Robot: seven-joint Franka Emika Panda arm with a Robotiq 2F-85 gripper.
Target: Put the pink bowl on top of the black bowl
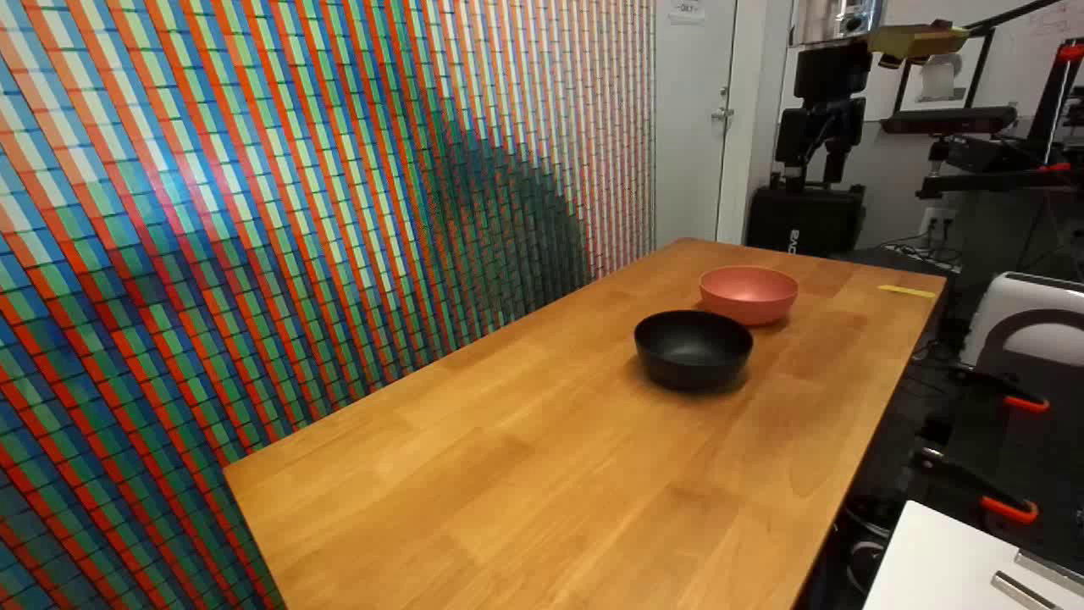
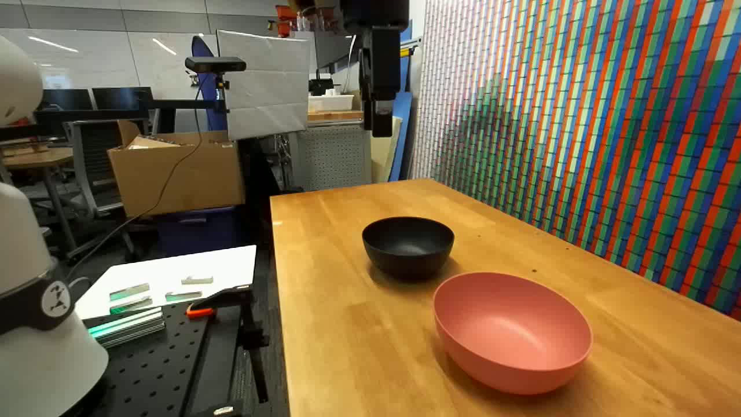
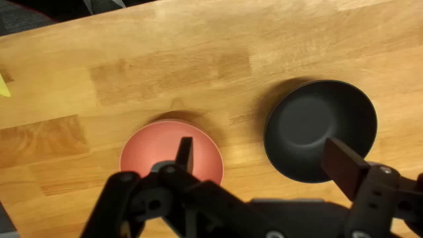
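Wrist view: the claw (image 3: 257, 142) hangs, jaws spread wide, gripping nothing; below it, past one jaw, sits the matte, round pink bowl (image 3: 162, 145); past the other, the smooth black bowl (image 3: 314, 125), both on the grained wooden table (image 3: 198, 66).

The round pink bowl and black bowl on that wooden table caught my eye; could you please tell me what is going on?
A black two-fingered robot gripper hangs open above the wooden table, holding nothing. On that table, the round reddish-pink bowl and the round plain black bowl stand upright and apart. The pink one is meant to go on top of the black one, a step not yet done.
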